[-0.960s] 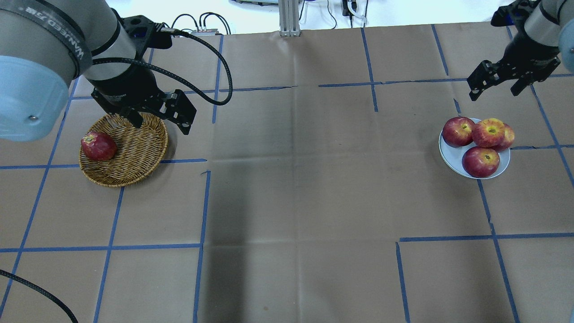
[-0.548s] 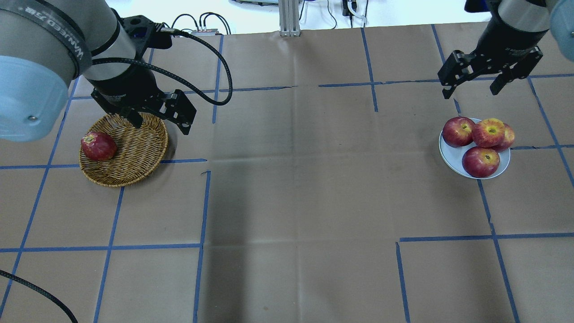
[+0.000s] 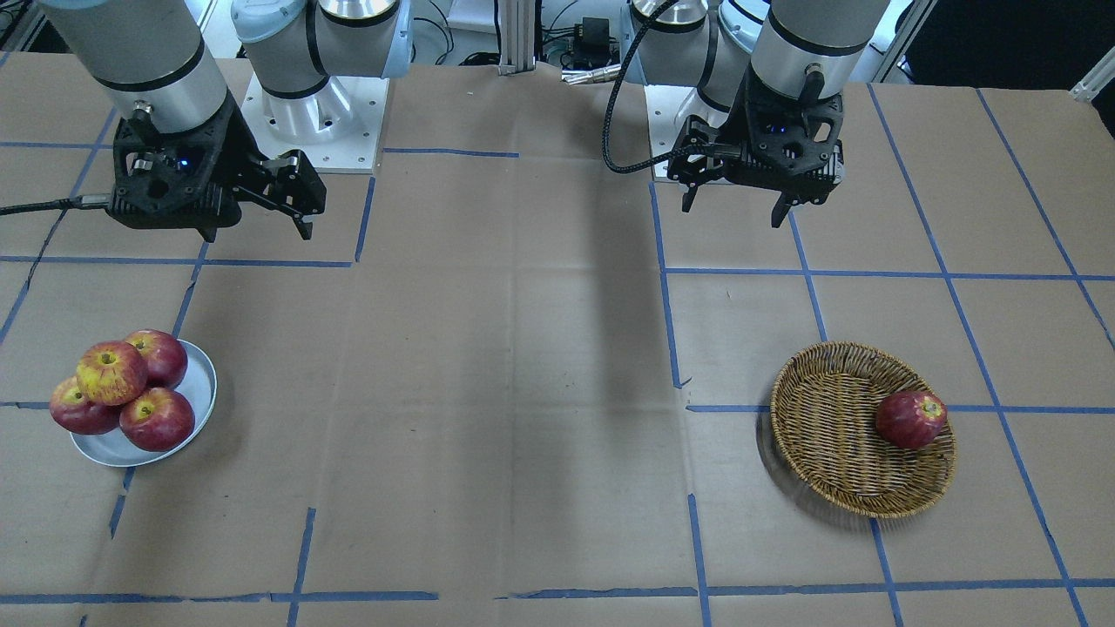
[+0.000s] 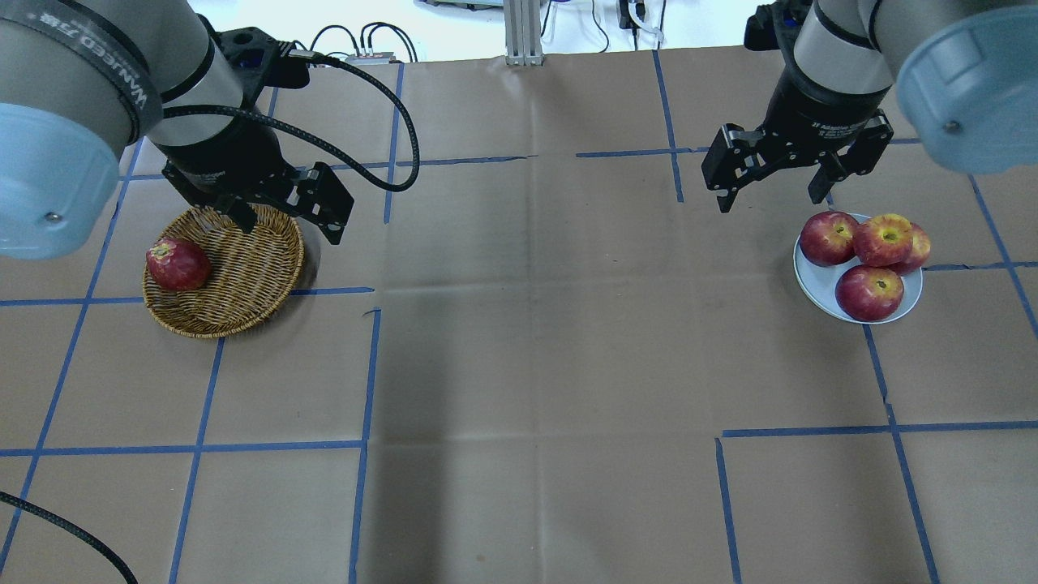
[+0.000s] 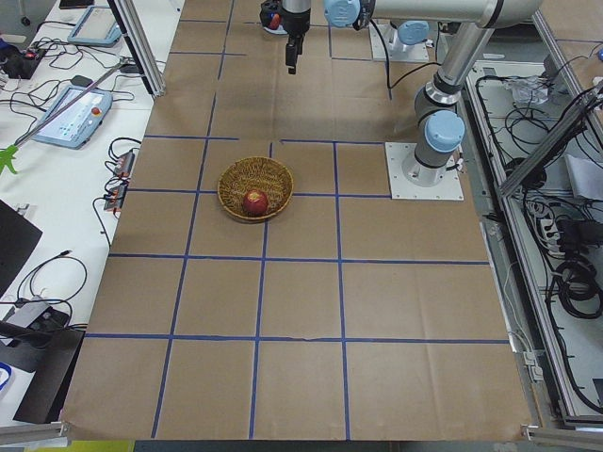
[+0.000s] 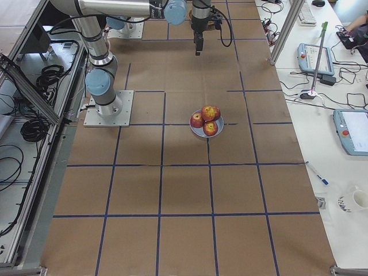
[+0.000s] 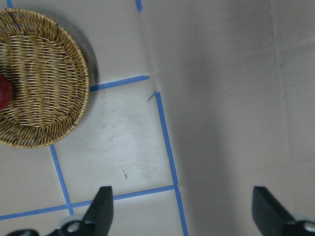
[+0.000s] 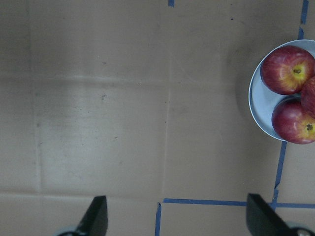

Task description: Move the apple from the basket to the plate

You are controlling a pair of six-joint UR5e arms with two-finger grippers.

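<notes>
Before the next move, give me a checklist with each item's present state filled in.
1. The left gripper is open and empty: ok.
2. The right gripper is open and empty: ok.
3. The yellow apple is on the plate: ok.
4. The basket is emptied: not ok, one red apple lies in it.
5. The left gripper is lined up over the red apple: not ok, its wrist view shows the basket off to one side.
6. Room on the plate for the red apple: cannot tell.
</notes>
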